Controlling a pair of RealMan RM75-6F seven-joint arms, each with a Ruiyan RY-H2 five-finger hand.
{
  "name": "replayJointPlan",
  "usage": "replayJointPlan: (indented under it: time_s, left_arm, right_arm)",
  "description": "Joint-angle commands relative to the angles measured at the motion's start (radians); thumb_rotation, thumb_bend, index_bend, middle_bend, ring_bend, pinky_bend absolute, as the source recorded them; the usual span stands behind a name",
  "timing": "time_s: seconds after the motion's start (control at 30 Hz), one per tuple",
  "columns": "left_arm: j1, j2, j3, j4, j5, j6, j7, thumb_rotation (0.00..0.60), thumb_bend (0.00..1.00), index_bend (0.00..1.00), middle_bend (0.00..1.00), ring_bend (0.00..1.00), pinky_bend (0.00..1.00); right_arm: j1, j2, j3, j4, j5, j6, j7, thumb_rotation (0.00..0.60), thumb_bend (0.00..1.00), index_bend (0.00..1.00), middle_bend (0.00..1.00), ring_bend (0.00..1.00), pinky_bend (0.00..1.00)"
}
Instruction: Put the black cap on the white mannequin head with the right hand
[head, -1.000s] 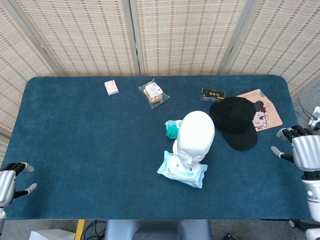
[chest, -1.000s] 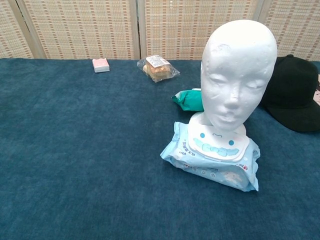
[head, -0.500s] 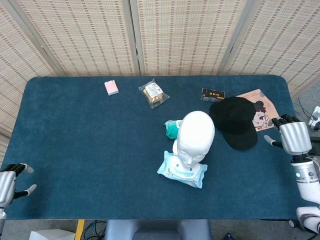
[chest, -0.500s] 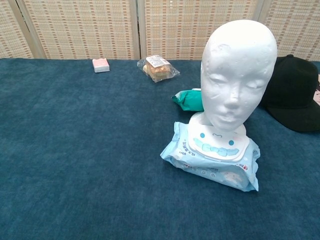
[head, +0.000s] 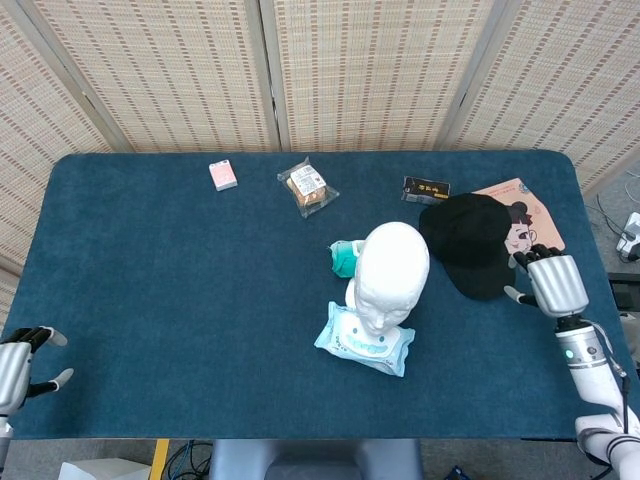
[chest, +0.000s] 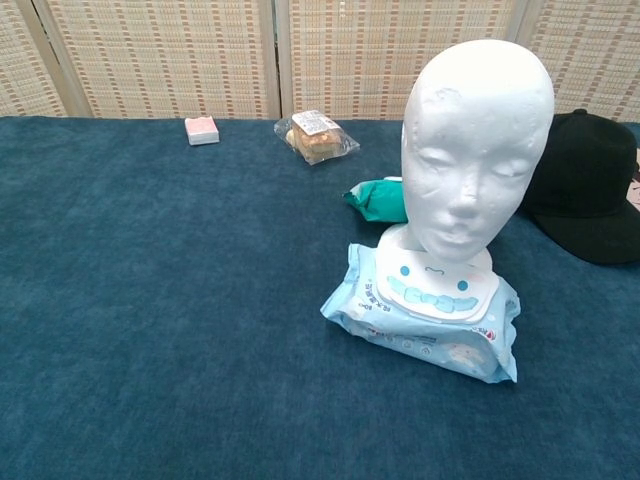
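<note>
Black fabric cap (head: 472, 251) lying on blue felt table (head: 180, 280) right of upright white foam mannequin head (head: 392, 270), right hand (head: 553, 283) just beside cap, fingers spread, empty, left hand (head: 18, 365) spread at table edge.

Mannequin head (head: 392, 272) stands upright near centre of worktop (head: 150, 300), its base resting on the far edge of a wipes pack (head: 365, 343) that lies in front of it. Small pouch (head: 344, 257) just behind-left of the head, touching or nearly so. Cap (head: 470, 244) lies to the head's right, partly over a flat card (head: 530, 225). Small packet (head: 426, 188) just behind the cap. Snack bag (head: 306, 186) behind the head, toward the far edge; small box (head: 223, 175) left of it. Right hand (head: 552, 283) just right of the cap; left hand (head: 15, 368) at near-left corner.
</note>
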Motion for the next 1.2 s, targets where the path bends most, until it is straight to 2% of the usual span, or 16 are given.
replayJointPlan:
  time_s: [0.03, 0.53, 1.2]
  left_arm:
    - [-0.001, 0.0, 0.0, -0.002, 0.001, 0.0, 0.003, 0.6, 0.12, 0.47, 0.45, 0.35, 0.54]
    - [0.0, 0.0, 0.002, 0.006, 0.001, -0.004, -0.007, 0.6, 0.12, 0.47, 0.45, 0.35, 0.54]
    - [-0.002, 0.004, 0.003, 0.006, 0.0, -0.013, -0.016, 0.6, 0.12, 0.47, 0.45, 0.35, 0.54]
  right_arm:
    - [-0.002, -0.018, -0.011, 0.029, 0.004, -0.024, 0.013, 0.6, 0.0, 0.51, 0.59, 0.4, 0.53]
    - [0.01, -0.106, -0.044, 0.158, 0.015, -0.13, 0.063, 0.6, 0.0, 0.51, 0.58, 0.39, 0.53]
    - [0.033, -0.163, -0.047, 0.236, 0.037, -0.197, 0.031, 0.6, 0.0, 0.51, 0.59, 0.38, 0.53]
